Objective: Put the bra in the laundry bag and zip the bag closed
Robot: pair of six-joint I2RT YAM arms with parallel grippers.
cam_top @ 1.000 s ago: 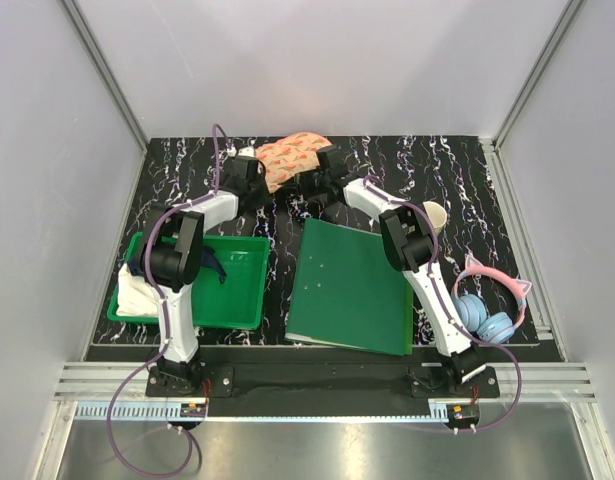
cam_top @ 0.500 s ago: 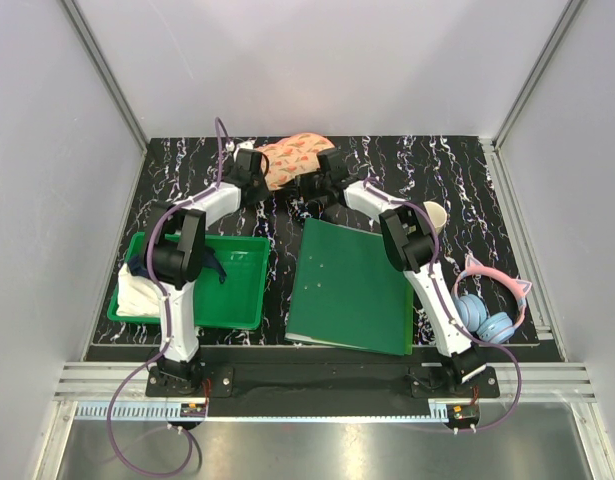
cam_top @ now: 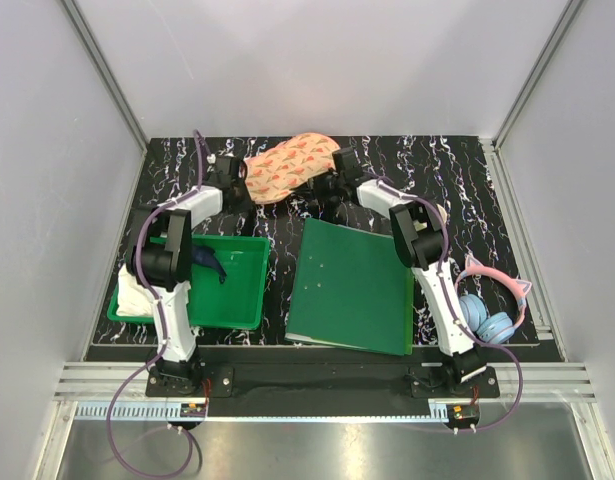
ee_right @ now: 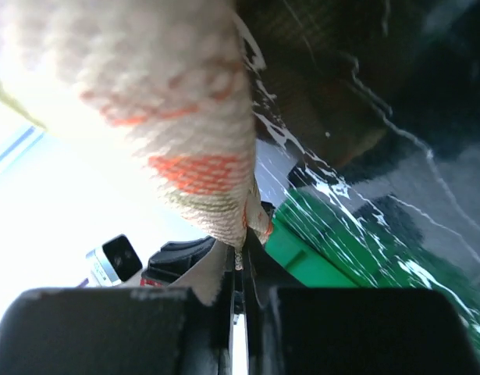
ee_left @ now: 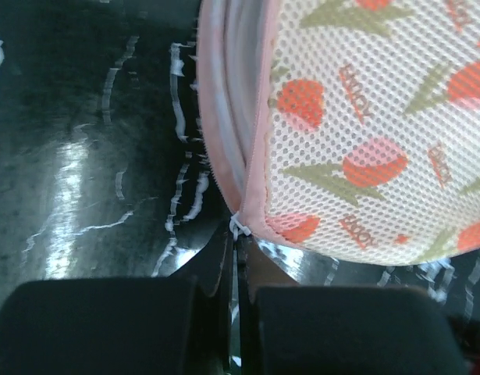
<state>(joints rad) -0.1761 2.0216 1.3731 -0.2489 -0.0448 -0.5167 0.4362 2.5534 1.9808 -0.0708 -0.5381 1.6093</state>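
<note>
Peach-orange dome-shaped mesh pouch [cam_top: 290, 166]: printed with small red and green motifs. We note it at the far middle of the black marbled table [cam_top: 467, 170], lying lengthwise between the two hands. We cannot tell whether it rests on the table or is lifted off it.
Left hand [cam_top: 230, 180]: at the pouch's left end. In the left wrist view its two fingers [ee_left: 107, 328] are pressed nearly together with only a thin slit between them. The pink-trimmed corner of the pouch rim and a small white tab run down into that slit, so we log the hand as pinched on the pouch.
Right hand [cam_top: 337, 177]: at the pouch's right end. Its fingers [ee_right: 341, 328] are likewise closed to a hairline gap, with a corner of the mesh caught between them. The pouch looms blurred over the lens.
Zipper [ee_left: 212, 148]: pink tape and teeth run along the rim. We cannot tell whether it is closed all round.
Pale pink bra: not made out in any view, so we cannot say where it lies.
Green plastic bin [cam_top: 242, 242]: near left, well apart from the pouch. It holds a white cloth [cam_top: 137, 292] and a dark blue cloth [cam_top: 205, 262].
Dark green flat folder [cam_top: 352, 285]: near centre of the table, on our side of the pouch and apart from it.
Pink-and-blue cat-ear headphones [cam_top: 490, 315]: near right, beside the right arm.
</note>
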